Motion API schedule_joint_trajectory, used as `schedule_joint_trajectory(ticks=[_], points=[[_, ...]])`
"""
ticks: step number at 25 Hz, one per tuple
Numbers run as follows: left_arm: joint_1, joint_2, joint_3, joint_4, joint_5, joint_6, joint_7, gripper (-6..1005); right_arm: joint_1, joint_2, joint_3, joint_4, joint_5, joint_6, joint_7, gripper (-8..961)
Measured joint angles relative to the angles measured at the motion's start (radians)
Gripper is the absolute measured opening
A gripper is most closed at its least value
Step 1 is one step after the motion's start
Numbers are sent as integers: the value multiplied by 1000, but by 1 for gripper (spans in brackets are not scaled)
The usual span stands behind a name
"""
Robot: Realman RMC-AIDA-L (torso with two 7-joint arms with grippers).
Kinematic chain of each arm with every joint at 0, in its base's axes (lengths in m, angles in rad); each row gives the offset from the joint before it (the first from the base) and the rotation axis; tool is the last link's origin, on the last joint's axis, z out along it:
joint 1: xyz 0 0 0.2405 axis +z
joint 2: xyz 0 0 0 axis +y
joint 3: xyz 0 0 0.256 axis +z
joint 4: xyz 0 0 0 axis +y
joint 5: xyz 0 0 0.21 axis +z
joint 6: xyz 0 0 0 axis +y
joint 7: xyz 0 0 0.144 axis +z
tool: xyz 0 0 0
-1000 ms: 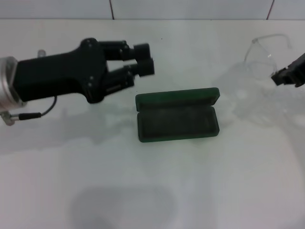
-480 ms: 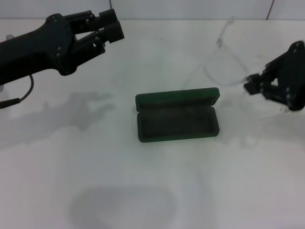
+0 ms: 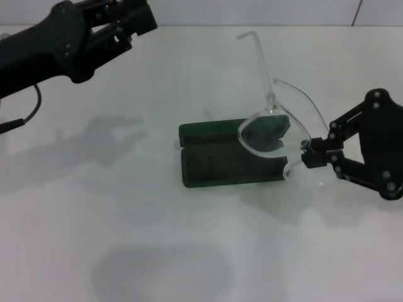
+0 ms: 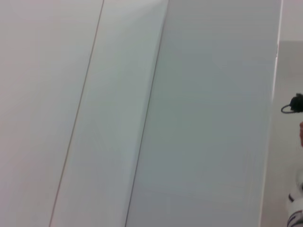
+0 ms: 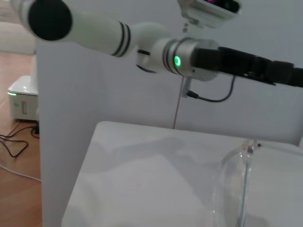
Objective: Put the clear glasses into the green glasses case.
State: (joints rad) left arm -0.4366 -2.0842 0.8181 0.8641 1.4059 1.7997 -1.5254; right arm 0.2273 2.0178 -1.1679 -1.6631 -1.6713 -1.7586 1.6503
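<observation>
The green glasses case (image 3: 214,160) lies open in the middle of the white table, lid folded back towards the far side. My right gripper (image 3: 306,155) is shut on the clear glasses (image 3: 266,133), holding them tilted above the case's right end with one arm pointing up. Part of the clear glasses (image 5: 242,184) also shows in the right wrist view. My left gripper (image 3: 141,16) hangs high at the far left, part open and empty, well away from the case.
The white table (image 3: 189,251) stretches around the case, with a tiled wall behind its far edge. The left arm (image 5: 246,64) crosses the right wrist view above the table. In the left wrist view mostly wall panels (image 4: 142,113) appear.
My right gripper has carried the glasses from the far right to above the case's right end. The left arm has pulled back up towards the far left corner.
</observation>
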Motion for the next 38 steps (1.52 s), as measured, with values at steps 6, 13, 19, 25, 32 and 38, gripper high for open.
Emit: schedule_joint_trajectory(ticks=[6, 13, 19, 25, 32, 38], points=[[-10, -1, 2, -38, -16, 4, 1, 301, 6, 3, -9, 123, 43, 11, -182, 60], [-10, -1, 11, -61, -24, 8, 27, 185, 43, 5, -14, 255, 125, 15, -293, 61], [-10, -2, 58, -70, -34, 39, 80, 61, 90, 5, -43, 332, 170, 15, -315, 61], [-18, -3, 112, -96, -86, 46, 120, 57, 130, 6, -83, 392, 182, 19, -320, 61], [-20, -2, 135, -99, -114, 65, 119, 56, 149, 6, -92, 427, 183, 25, -322, 61], [-25, -3, 185, -103, -115, 69, 122, 56, 150, 6, -92, 431, 183, 28, -325, 61]])
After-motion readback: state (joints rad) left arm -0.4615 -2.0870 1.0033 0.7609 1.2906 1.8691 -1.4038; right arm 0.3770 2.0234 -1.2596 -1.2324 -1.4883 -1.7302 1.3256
